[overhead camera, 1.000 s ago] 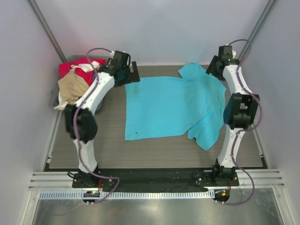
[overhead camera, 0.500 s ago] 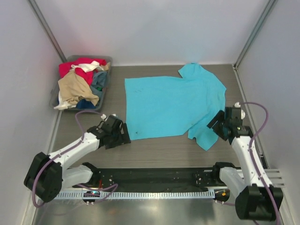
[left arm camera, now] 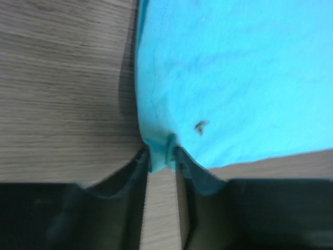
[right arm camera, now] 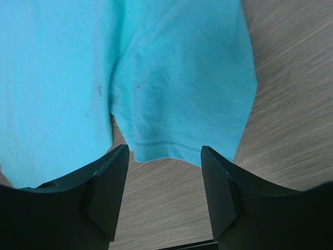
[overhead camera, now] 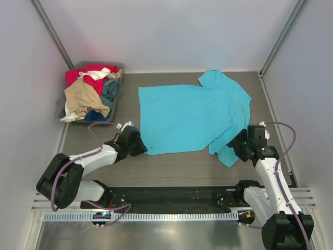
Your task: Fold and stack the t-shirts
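Turquoise t-shirt corner sits pinched in left claw, wrist views reveal; right claw gapes empty.

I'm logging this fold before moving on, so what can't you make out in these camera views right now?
Top view: the piled t-shirts in the bin hide the lower ones; count unknown.
Left wrist view: the dark speck on the turquoise t-shirt is blurred; stain or hole, cannot tell.
Right wrist view: whether the open right fingers touch the sleeve cannot be told.
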You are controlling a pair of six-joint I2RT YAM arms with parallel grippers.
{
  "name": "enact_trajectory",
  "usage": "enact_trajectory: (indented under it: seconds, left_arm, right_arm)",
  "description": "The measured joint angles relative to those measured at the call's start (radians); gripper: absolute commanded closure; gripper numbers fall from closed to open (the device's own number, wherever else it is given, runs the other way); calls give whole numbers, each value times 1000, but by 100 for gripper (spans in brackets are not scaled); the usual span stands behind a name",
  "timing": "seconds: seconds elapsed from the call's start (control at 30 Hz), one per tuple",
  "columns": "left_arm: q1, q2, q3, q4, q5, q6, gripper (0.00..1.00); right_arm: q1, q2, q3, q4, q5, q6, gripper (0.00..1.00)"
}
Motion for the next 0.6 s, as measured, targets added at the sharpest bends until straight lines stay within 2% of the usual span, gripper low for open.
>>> enact_trajectory:
  seconds: [0.03, 0.07, 0.2, 0.3, 0.4, 0.47, 0.6]
  left_arm:
    - [0, 21, 0, 19, 3, -7, 96]
    - [0, 40, 3, 40, 13, -1, 100]
    - [32, 62, 15, 50, 32, 5, 100]
    - [134, 60, 15, 43, 57, 14, 100]
    - [229, 67, 20, 40, 88, 34, 100]
    - [246, 82, 32, 40, 106, 44, 100]
    - [247, 112, 41, 72, 142, 56, 100]
  right_arm:
    - [1, 12, -13, 0, 14, 11, 36]
    - [2, 17, -27, -1, 24, 24, 36]
    - [6, 10, -85, -30, 85, 73, 36]
    - [8, -1, -108, -44, 109, 99, 37]
    - [27, 7, -122, -40, 118, 126, 44]
    - [37, 25, -138, -28, 116, 142, 50]
    - [75, 84, -163, 9, 108, 169, 51]
